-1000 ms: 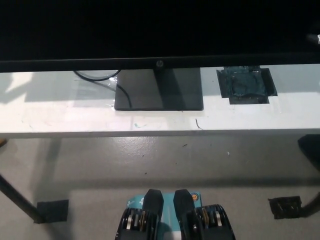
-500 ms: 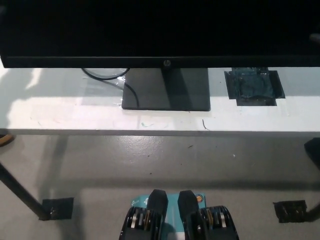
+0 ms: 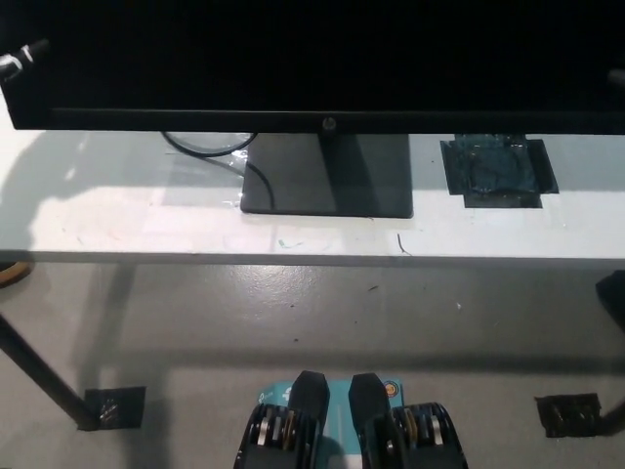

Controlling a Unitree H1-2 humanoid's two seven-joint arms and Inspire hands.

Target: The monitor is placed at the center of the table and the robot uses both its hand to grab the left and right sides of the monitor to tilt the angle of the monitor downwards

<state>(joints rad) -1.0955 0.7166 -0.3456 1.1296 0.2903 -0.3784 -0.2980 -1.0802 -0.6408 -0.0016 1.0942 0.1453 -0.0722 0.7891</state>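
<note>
The black monitor (image 3: 312,59) fills the top of the head view, standing on its flat dark base (image 3: 327,176) on the white table (image 3: 117,215). Its left edge is in view; its right side runs past the picture's edge. A small white part of my left hand (image 3: 20,59) shows at the monitor's upper left edge, touching or very near it. At the right edge a small pale bit of my right hand (image 3: 617,76) shows against the screen. Too little of either hand is visible to judge its grip.
A black cable (image 3: 210,147) loops behind the base. A dark taped patch (image 3: 496,168) lies on the table at the right. The table's front edge (image 3: 312,259) runs across the middle, with grey floor, a table leg (image 3: 39,376) and tape marks below.
The whole picture has shifted, so the camera moved and the monitor's left edge came into view. A white part of my left hand now shows at that edge.
</note>
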